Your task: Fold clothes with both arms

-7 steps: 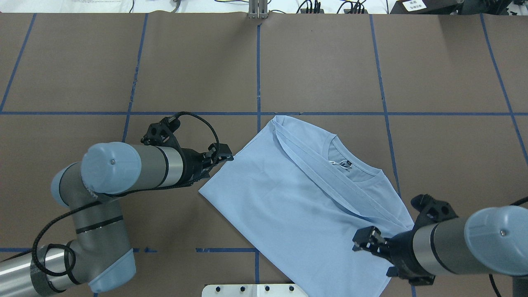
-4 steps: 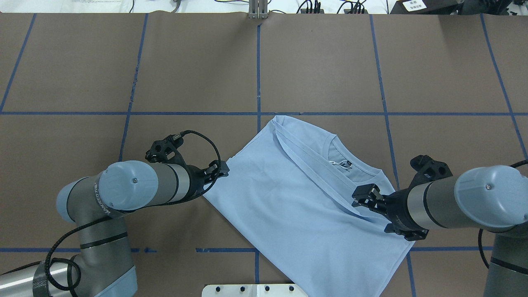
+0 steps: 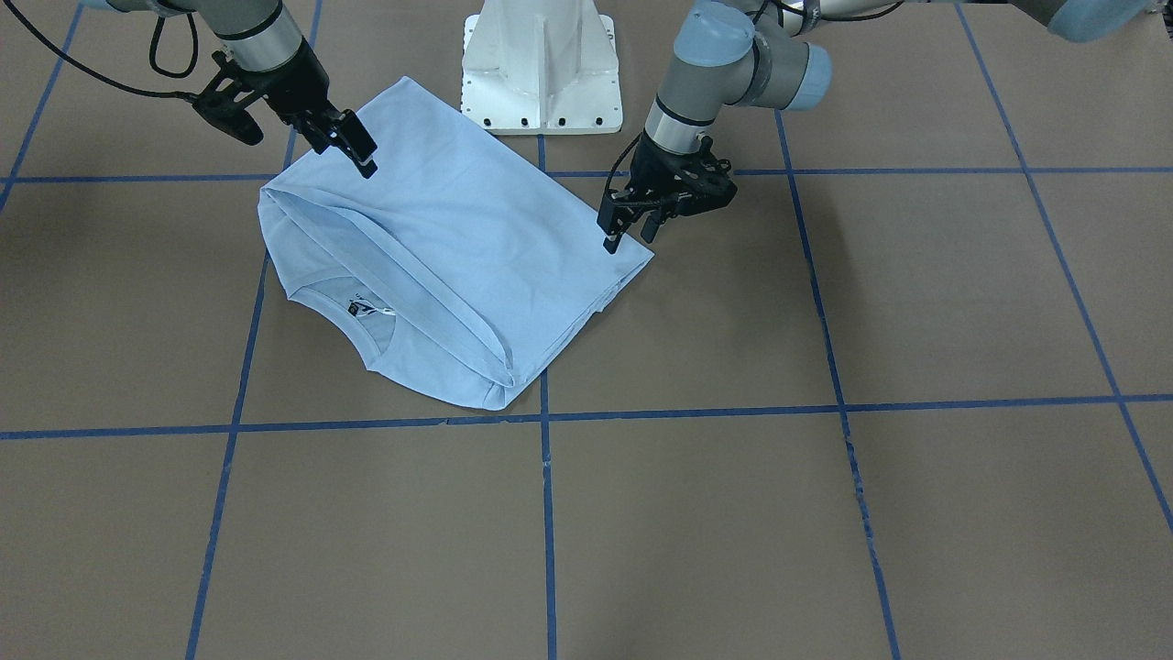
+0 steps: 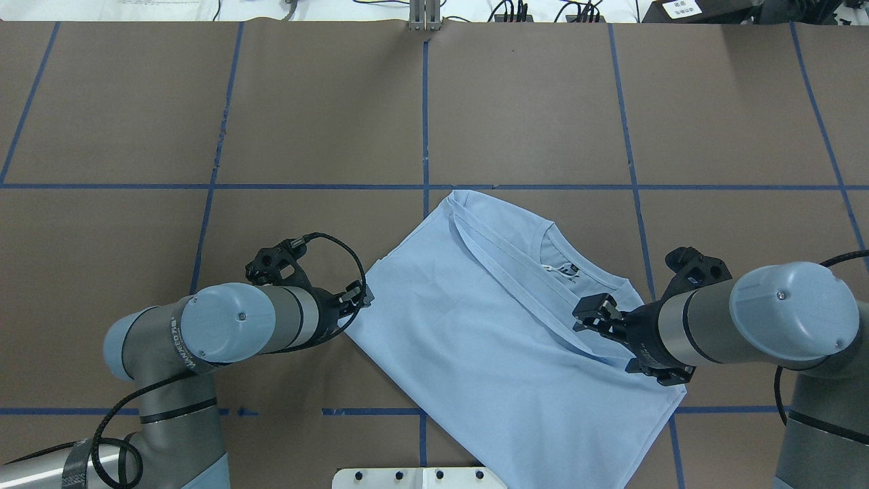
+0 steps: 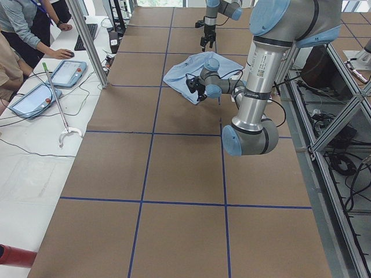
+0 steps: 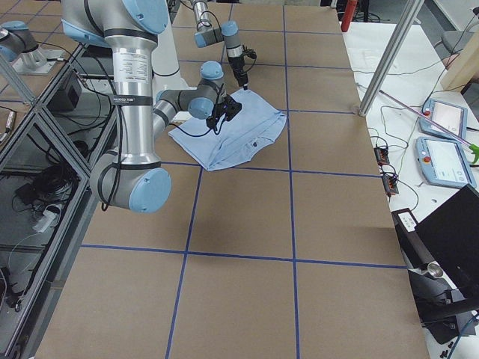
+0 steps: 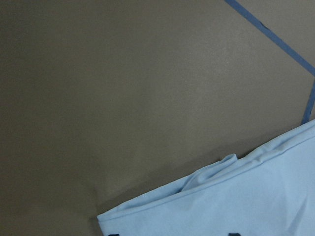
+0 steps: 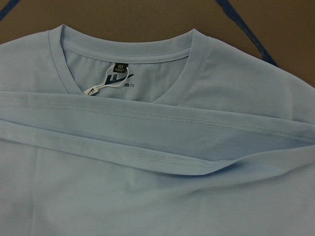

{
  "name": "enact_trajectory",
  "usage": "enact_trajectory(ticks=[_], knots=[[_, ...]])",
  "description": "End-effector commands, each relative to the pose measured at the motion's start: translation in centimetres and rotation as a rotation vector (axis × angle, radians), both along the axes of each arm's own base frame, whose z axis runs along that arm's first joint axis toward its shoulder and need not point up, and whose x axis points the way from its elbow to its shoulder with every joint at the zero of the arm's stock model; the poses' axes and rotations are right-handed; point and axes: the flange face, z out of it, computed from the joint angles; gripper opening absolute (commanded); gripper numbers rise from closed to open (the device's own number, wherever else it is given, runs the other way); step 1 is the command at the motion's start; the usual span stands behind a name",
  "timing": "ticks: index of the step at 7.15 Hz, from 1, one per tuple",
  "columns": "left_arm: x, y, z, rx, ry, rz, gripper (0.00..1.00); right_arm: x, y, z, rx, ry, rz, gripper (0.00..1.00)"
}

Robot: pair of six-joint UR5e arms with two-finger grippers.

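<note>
Shirt (image 4: 475, 353) lies flat on the worktop (image 4: 305, 122), near my base and a little right of centre. It is already doubled, so its hem (image 8: 147, 115) crosses just below the collar (image 8: 199, 61). That makes the shoulder line the long axis, running diagonally from the far middle toward my near right, with the collar facing the far right. My left claw (image 4: 364, 297) hangs open at the short left edge, gripping nothing. My right claw (image 4: 589, 316) hovers open over the hem beside the collar, also empty. I judge they sit apart along the cloth's length so each can pinch its part for a fold across.
</note>
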Motion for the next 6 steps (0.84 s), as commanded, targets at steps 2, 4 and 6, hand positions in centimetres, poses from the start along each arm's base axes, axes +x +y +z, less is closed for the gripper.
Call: enact_trajectory(ticks=[2, 4, 6], knots=[[0.3, 0.5, 0.5, -0.003, -0.008, 0.01, 0.64, -0.2, 0.0, 0.0, 0.003, 0.002, 0.002, 1.0], [0.5, 0.5, 0.8, -0.006, -0.015, 0.011, 0.6, -0.6, -2.9, 0.3, 0.004, 0.008, 0.051, 1.0], [0.9, 1.1, 1.0, -0.008, -0.018, 0.021, 0.58, -1.1, -3.4, 0.1, 0.003, 0.005, 0.056, 1.0]])
